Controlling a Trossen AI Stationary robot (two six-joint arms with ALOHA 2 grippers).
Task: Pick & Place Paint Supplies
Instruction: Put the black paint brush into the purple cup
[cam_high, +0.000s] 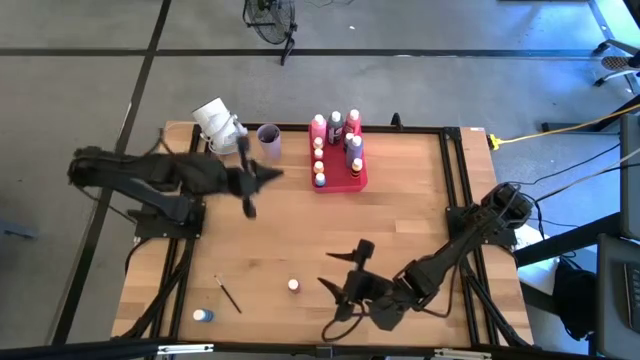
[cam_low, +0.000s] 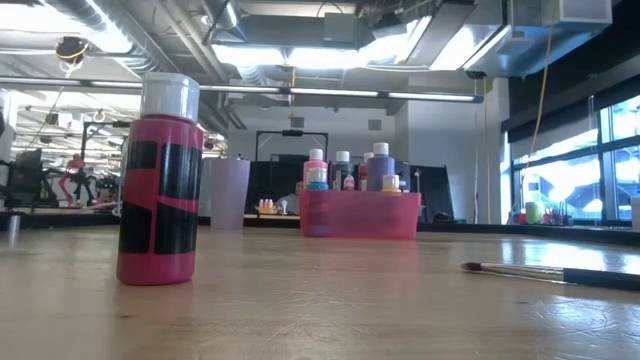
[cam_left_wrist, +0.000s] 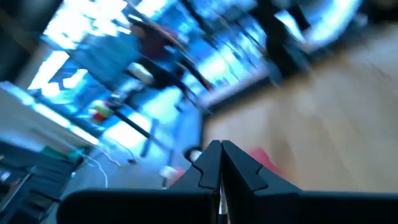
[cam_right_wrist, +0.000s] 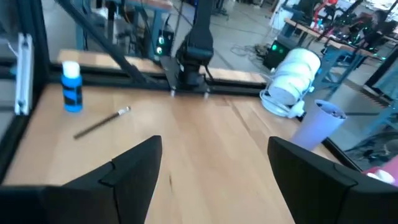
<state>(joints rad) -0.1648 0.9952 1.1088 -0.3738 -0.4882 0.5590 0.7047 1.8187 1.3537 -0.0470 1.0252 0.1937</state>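
The left end effector (cam_high: 268, 176) hangs over the far half of the surface (cam_high: 400, 250), near the lilac cup (cam_high: 268, 140), its fingers pressed together. A thin dark stick juts down from it, possibly a brush, though I cannot tell for sure what it grips. The right end effector (cam_high: 342, 268) hovers near the front edge with fingers spread wide and nothing between them.

Several bottles already stand in the pink-red tray (cam_high: 345, 184) at the far edge. Still loose are a small pale-capped bottle (cam_high: 293, 286) near the front edge just beside the right end effector, a blue bottle (cam_high: 203, 316) at the front left corner, and a paintbrush (cam_high: 228, 293) between them.

Risks, as I judge them: the loose bottles are smooth, rounded plastic cylinders with a narrow base, so an off-centre closing finger could tip one and send it rolling on the slick varnished wood. The brush is a thin rod lying flat; the fingers may scrape the wood or pinch it unevenly so it swivels. Anything lowered into the crowded tray could knock its upright neighbours.
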